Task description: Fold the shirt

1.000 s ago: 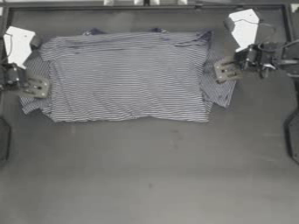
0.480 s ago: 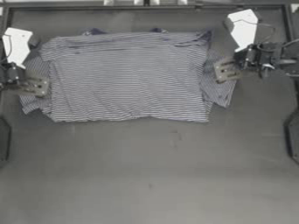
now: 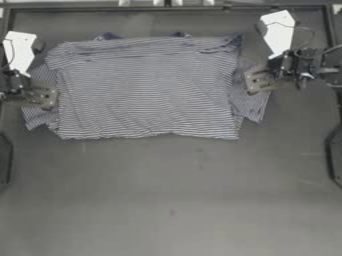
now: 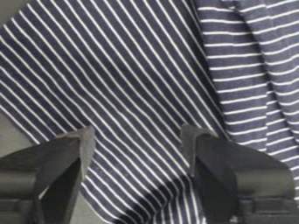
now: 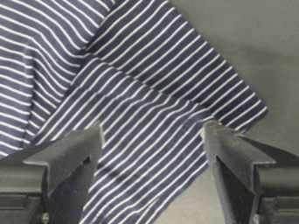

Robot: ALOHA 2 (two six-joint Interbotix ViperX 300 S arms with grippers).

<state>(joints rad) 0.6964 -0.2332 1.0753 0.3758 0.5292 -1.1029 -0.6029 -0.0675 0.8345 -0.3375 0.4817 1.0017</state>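
The shirt (image 3: 143,87), striped navy and white, lies flat across the far half of the table, its sleeves sticking out at both sides. My left gripper (image 3: 41,96) is open over the left sleeve. The left wrist view shows the striped shirt (image 4: 123,74) spanning the gap of the left gripper (image 4: 137,135). My right gripper (image 3: 257,81) is open over the right sleeve. In the right wrist view the right gripper (image 5: 152,131) has its jaws either side of the sleeve's (image 5: 169,100) fabric, near the sleeve's corner. Neither gripper holds cloth.
White tags (image 3: 19,50) (image 3: 277,31) hang on the arms near the far corners. Dark fixtures (image 3: 3,160) (image 3: 336,156) sit at the table's left and right edges. Bare dark table (image 3: 174,200) fills the near half.
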